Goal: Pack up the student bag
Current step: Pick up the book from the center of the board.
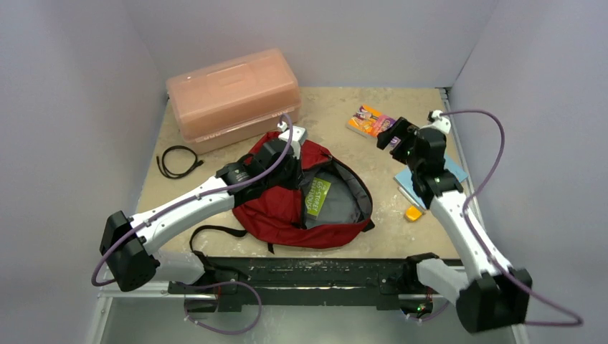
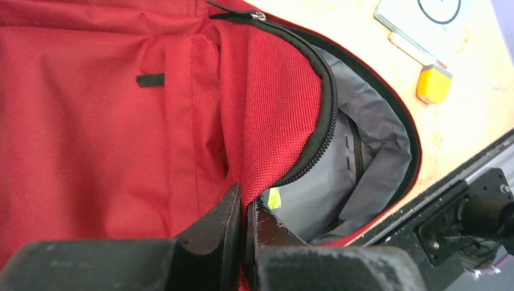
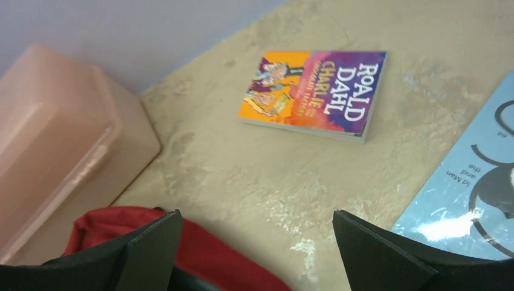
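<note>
Left gripper (image 2: 245, 205) tight on student bag (image 2: 91, 133) flap; right gripper (image 3: 254, 233) wide open, empty.

green booklet (image 1: 316, 197) half hidden inside student bag (image 1: 276, 213), blue book (image 3: 479, 182) cut off at edge

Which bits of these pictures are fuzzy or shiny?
Top external view: even, soft light, all sharp but the moving right arm. Left wrist view: the dark red fabric backpack is crisp, the black left gripper blurred. Right wrist view: white glare on the pale blue glossy booklet; the translucent pink plastic box looks soft.
</note>
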Robot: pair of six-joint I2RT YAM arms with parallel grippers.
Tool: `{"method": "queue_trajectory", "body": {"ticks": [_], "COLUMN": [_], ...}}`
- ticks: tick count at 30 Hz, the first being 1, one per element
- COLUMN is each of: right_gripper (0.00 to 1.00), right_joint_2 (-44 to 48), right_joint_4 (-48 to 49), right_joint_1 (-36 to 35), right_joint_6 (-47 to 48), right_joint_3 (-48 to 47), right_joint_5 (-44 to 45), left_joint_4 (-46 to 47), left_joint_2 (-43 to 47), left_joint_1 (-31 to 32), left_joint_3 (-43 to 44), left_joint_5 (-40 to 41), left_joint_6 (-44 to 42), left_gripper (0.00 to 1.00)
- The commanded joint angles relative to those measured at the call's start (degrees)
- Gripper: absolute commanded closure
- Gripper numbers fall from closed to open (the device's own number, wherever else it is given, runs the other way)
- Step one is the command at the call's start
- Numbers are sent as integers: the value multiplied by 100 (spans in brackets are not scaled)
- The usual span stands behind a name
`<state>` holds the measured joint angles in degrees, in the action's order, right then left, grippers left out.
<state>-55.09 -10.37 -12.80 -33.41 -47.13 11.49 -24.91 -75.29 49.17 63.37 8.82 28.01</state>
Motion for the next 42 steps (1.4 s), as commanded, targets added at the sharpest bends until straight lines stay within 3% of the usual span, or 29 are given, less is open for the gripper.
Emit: {"method": "queue_trajectory", "body": {"ticks": [1, 6, 13, 20, 28, 34, 40, 42], "right_gripper": [1, 5, 6, 12, 25, 52, 97, 100], "right_joint_2": [-1564, -3181, -4298, -5290, -5703, -5930, -5975, -5907], "right_joint_4": [976, 2149, 2083, 2714, 3362, 3528, 3455, 3458], "right_joint_1": [965, 1882, 2487, 2642, 2644, 2651, 2639, 2638], "right_joint_6": [-782, -1462, -1829, -1883, -2294, -2396, -2214, -2184], "right_joint_3": [-301, -567, -984, -1227, -1140, -1154, -1279, -1254], "right_joint_5": [-1695, -3011, -3122, -3801, -4086, -4063, -3949, -3992], "left_joint_4": [-13, 253, 511, 567, 522, 485, 368, 348], "left_joint_2": [25, -4, -337, -430, -544, -575, -497, -395], "left_joint_1": [-20, -20, -12, -14, -12, -10, -7, -12], "left_joint_3": [-87, -297, -243, -216, -135, -73, -31, -35], "left_joint_5": [-563, -1297, -2167, -2330, -2378, -2372, -2373, -2385], "left_joint_6": [205, 360, 469, 482, 537, 558, 489, 357], "left_gripper": [100, 100, 100, 100, 100, 100, 100, 96]}}
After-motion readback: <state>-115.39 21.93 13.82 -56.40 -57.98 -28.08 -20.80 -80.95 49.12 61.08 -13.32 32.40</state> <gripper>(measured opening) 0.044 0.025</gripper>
